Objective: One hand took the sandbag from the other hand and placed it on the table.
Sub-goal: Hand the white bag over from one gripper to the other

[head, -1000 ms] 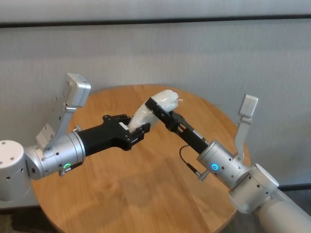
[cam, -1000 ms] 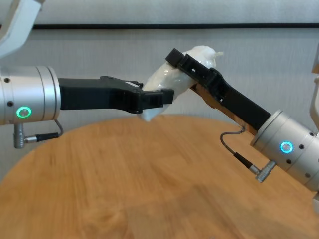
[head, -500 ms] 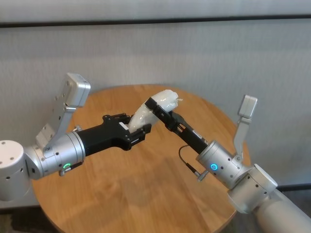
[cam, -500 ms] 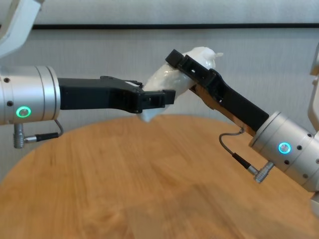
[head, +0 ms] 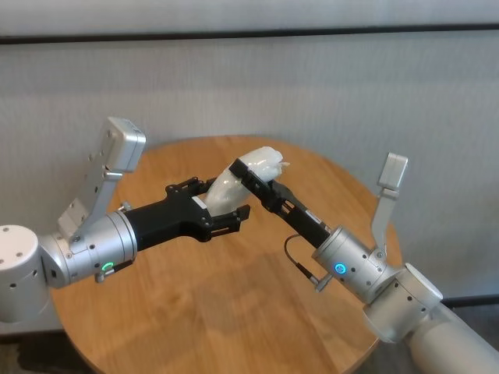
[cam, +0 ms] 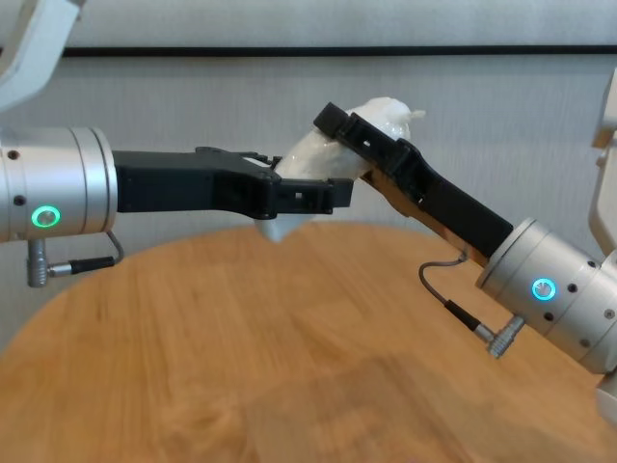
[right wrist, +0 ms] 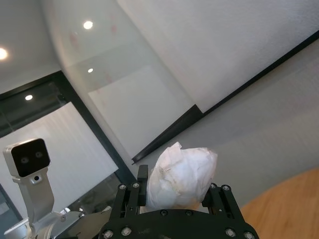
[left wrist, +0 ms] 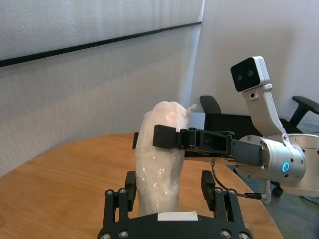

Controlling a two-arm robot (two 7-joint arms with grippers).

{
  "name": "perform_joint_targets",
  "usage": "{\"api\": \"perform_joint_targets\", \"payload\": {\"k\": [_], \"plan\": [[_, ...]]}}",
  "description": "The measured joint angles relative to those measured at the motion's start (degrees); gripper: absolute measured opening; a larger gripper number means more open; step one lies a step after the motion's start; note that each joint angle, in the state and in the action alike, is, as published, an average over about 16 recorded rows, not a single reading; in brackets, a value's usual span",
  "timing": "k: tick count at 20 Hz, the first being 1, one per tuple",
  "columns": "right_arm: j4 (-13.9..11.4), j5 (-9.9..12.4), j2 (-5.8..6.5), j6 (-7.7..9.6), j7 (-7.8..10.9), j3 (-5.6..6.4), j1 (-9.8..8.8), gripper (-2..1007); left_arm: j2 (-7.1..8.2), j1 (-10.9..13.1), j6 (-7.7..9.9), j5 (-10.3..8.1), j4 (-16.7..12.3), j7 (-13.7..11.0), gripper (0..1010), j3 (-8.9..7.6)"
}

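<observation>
Mid-air above the table [head: 195, 312] centre, the left gripper [left wrist: 169, 191] stands spread wide either side of the sandbag's [head: 234, 183] lower end, not pinching. The bag's long axis rises toward the far edge, where the right gripper [cam: 337, 125] clamps its upper end. Nothing blocks below.

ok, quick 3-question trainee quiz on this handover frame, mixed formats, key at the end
1. True or false: the sandbag rests on the table.
2. Which gripper is clamped on the bag: A) left gripper, B) right gripper?
3. Fill in: the left gripper's fingers stand ___ either side of the bag's lower end.

Key: 1 false, it hangs in the air above the table; 2 B; 3 open.
</observation>
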Motion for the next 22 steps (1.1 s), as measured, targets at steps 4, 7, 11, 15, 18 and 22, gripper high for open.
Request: {"api": "perform_joint_targets", "payload": {"k": [4, 7, 11, 15, 18, 22], "plan": [[0.24, -0.18, -0.12, -0.08, -0.15, 0.17, 0.06, 574, 0.00, 0.00, 0.00, -0.01, 0.00, -0.01, 897, 0.00], [0.47, -0.33, -0.17, -0.23, -0.29, 0.36, 0.11, 574, 0.00, 0.00, -0.01, -0.01, -0.01, -0.02, 951, 0.00], [0.90, -0.57, -0.16, -0.52, -0.60, 0.74, 0.19, 574, 0.00, 0.01, -0.01, 0.00, -0.01, -0.01, 992, 0.01], [1.37, -0.88, -0.01, -0.91, -1.07, 1.25, 0.23, 574, 0.00, 0.01, 0.00, 0.01, 0.00, 0.00, 1002, 0.01], [1.63, -1.22, 0.23, -1.30, -1.54, 1.70, 0.16, 574, 0.00, 0.00, 0.00, 0.02, 0.00, 0.02, 1002, 0.01], [1.55, -1.69, 0.85, -1.81, -2.38, 2.49, -0.22, 574, 0.00, 0.00, 0.01, 0.03, 0.01, 0.04, 1002, 0.01]]}}
